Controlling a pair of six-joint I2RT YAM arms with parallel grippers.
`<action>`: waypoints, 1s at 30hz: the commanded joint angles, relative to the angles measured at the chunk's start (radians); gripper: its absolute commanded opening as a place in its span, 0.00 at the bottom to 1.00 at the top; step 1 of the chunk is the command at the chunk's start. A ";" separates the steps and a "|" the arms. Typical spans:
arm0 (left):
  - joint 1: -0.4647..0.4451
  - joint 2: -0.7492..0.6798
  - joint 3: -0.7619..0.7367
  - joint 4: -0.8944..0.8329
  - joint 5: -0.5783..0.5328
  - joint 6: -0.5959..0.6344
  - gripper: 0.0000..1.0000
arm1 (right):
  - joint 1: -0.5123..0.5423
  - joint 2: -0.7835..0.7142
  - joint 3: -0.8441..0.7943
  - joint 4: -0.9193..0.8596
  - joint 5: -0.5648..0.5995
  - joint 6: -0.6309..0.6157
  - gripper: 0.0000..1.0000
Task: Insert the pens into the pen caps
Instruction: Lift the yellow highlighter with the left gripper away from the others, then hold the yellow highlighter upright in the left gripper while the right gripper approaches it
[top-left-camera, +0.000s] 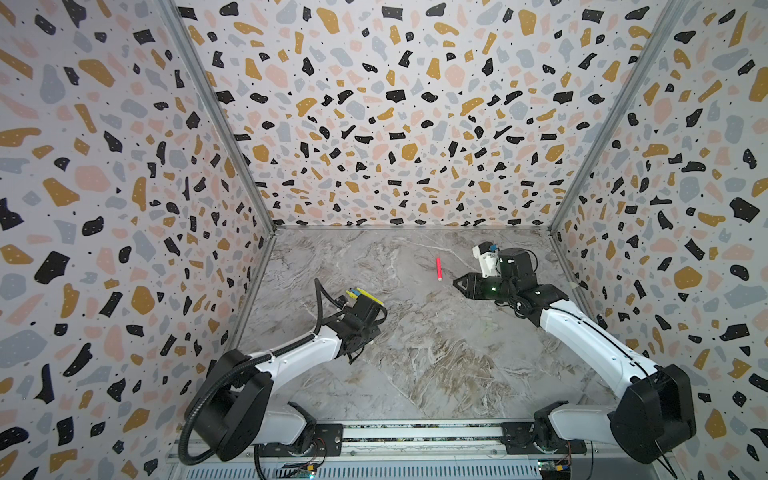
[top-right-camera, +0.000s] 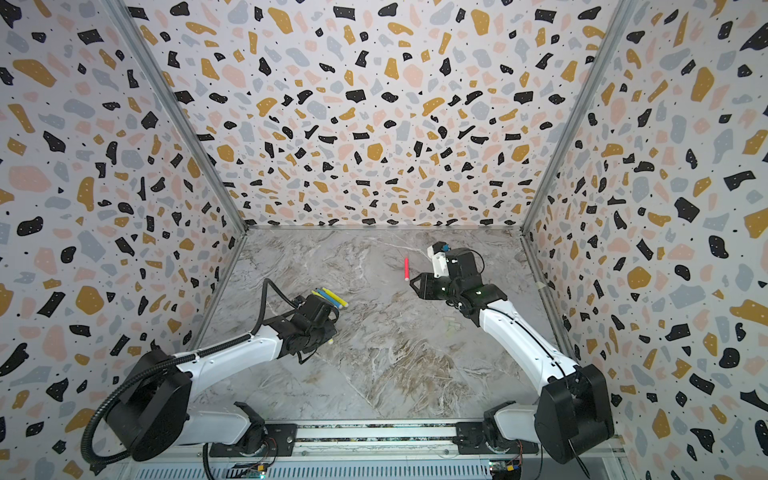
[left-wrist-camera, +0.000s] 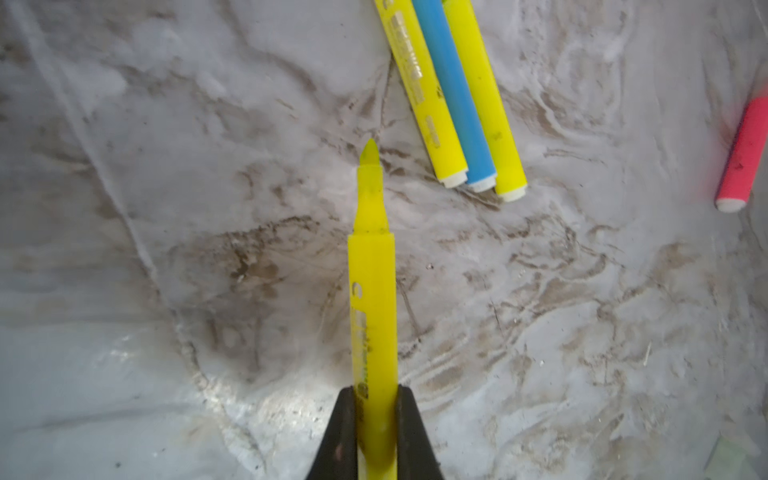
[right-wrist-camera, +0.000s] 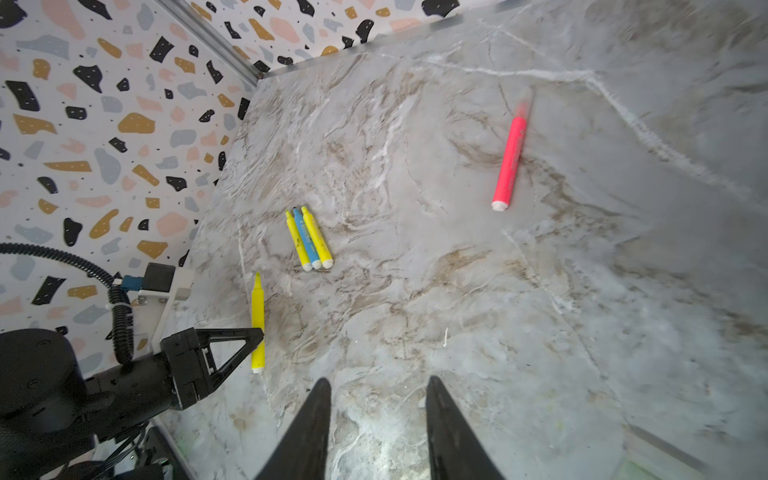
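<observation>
Over the marble table (top-left-camera: 415, 353), left tool (left-wrist-camera: 376, 392) clamped on yellow pen (left-wrist-camera: 372, 299) — right tool (right-wrist-camera: 378, 380) parted, empty

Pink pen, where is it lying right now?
The pink pen lies on the table, right of centre toward the back in both top views, just left of the right gripper and apart from the yellow and blue pens farther left.
</observation>
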 joint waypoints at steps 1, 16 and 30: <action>-0.029 -0.045 -0.045 0.085 0.081 0.103 0.00 | 0.000 -0.037 -0.053 0.070 -0.153 -0.002 0.40; -0.159 -0.112 -0.134 0.404 0.251 0.220 0.00 | 0.063 -0.008 -0.287 0.396 -0.448 0.143 0.43; -0.220 -0.204 -0.165 0.550 0.295 0.261 0.00 | 0.150 0.102 -0.253 0.525 -0.455 0.208 0.43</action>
